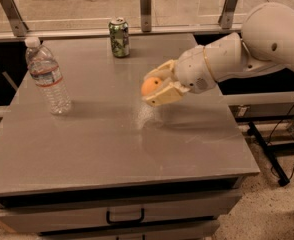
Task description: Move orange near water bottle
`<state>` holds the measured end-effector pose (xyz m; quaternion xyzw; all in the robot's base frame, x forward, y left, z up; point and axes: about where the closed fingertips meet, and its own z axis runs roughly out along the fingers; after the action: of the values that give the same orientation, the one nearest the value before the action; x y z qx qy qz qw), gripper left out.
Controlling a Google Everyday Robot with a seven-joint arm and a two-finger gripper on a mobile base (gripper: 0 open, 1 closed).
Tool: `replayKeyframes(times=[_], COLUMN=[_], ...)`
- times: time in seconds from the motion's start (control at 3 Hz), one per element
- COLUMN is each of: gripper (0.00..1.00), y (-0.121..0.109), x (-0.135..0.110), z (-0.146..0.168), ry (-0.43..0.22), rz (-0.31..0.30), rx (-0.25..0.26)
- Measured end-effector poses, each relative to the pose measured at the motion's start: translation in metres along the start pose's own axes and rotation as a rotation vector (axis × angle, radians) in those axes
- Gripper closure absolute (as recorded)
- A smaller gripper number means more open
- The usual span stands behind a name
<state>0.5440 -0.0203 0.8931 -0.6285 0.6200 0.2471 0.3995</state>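
Observation:
The orange point(150, 86) is held between the cream fingers of my gripper point(154, 86), which is shut on it and carries it above the middle of the grey table point(107, 144). The white arm reaches in from the right. The water bottle point(48, 77), clear with a white cap and a label band, stands upright at the table's left side, well to the left of the orange.
A green soda can point(119, 37) stands at the table's back edge, behind and left of the gripper. Metal rail posts point(145, 8) line the back. A drawer handle point(125, 217) shows below the table front. Cables and a stand leg lie on the floor at right.

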Motion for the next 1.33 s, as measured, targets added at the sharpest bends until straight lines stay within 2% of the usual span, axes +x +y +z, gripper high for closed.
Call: replayKeyframes(times=[0.33, 0.67, 1.0, 1.33], gripper=[1.0, 1.0, 0.83, 0.59], y=[0.011, 0.012, 0.013, 0.012], x=[-0.053, -0.087, -0.105, -0.112], z=[0.037, 0.068, 0.1, 0.129], ry=[-0.076, -0.145, -0.212, -0.264], rz=[-0.092, -0.14, -0.136, -0.099], rx=[-0.025, -0.029, -0.042, -0.059])
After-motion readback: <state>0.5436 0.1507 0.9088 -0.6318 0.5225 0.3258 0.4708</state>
